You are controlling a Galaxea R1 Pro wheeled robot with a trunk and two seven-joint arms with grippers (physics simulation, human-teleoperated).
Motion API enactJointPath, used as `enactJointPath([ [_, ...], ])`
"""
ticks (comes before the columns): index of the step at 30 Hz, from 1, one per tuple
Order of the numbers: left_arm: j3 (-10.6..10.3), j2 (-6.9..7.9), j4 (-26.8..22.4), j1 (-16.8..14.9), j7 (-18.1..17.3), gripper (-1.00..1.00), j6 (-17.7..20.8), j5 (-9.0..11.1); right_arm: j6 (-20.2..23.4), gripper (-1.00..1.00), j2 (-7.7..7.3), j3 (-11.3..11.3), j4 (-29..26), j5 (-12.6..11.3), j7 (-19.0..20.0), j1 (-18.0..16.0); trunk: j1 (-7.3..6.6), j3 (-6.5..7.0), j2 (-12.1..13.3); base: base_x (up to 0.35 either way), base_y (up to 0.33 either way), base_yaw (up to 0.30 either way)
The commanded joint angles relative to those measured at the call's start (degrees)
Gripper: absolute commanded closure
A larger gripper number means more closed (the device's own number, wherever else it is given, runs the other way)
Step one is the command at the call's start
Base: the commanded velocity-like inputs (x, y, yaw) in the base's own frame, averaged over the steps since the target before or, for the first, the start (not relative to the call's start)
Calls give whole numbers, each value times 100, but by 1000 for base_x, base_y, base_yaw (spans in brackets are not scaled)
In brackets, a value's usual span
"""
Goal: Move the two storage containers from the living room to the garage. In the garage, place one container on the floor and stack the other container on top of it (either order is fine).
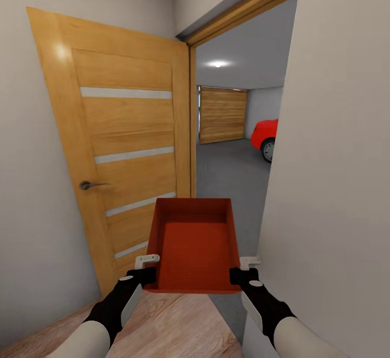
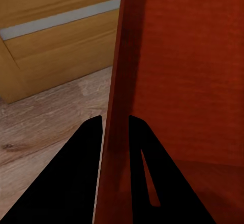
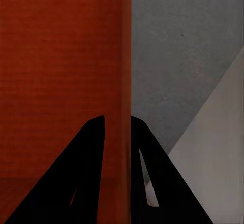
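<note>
Orange-red ribbed container (image 1: 196,249), orange-wood door (image 1: 122,147) with pale horizontal slits, mottled grey garage floor (image 1: 230,174) beyond the door, red car (image 1: 266,136).

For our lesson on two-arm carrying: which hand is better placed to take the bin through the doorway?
Neither alone: the left hand and right hand each clamp a side wall of the container, so both should carry it on together.

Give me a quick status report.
Left gripper and right gripper both shut on storage container side walls. Container level, at garage doorway. Door open; red car parked beyond.
</note>
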Motion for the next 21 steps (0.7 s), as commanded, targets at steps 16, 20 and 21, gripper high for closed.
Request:
enactJointPath([
  [16,178,120,-24,-3,72,100,-7,-27,52,100,-65,-27,3,-91,-57,-3,3,-2,-5,177,225,-24],
  [20,177,120,-28,-3,69,100,-7,-28,64,100,-58,-26,4,-92,-57,-2,3,-2,-5,194,201,-245],
  [21,177,120,-27,-3,69,100,-7,-28,64,100,-58,-26,3,-92,-57,-1,3,-2,-5,157,144,-273],
])
